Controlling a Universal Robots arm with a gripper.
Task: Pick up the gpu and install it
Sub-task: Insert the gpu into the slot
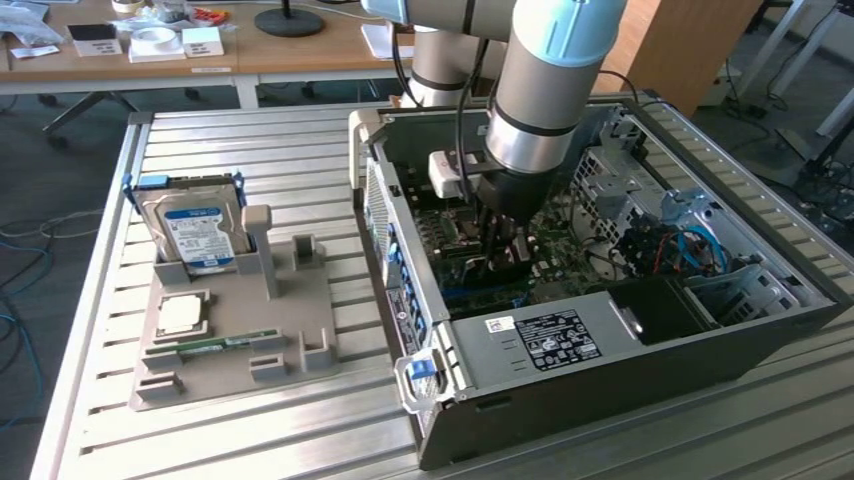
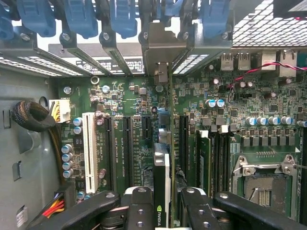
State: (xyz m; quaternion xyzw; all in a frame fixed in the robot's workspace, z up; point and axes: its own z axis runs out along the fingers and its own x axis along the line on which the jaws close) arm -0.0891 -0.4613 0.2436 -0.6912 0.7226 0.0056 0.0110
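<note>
The gripper (image 2: pixel 162 203) is clamping the gpu (image 2: pixel 161 167) edge-on inside the computer case (image 1: pixel 747 345), over the motherboard (image 2: pixel 129 110); keeping it vertical and slot-aligned is helping it seat

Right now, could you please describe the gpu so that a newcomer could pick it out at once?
Look inside the open computer case, where the gripper reaches the motherboard. The gpu stands on edge between its fingers, a thin dark card with a pale metal bracket.
</note>
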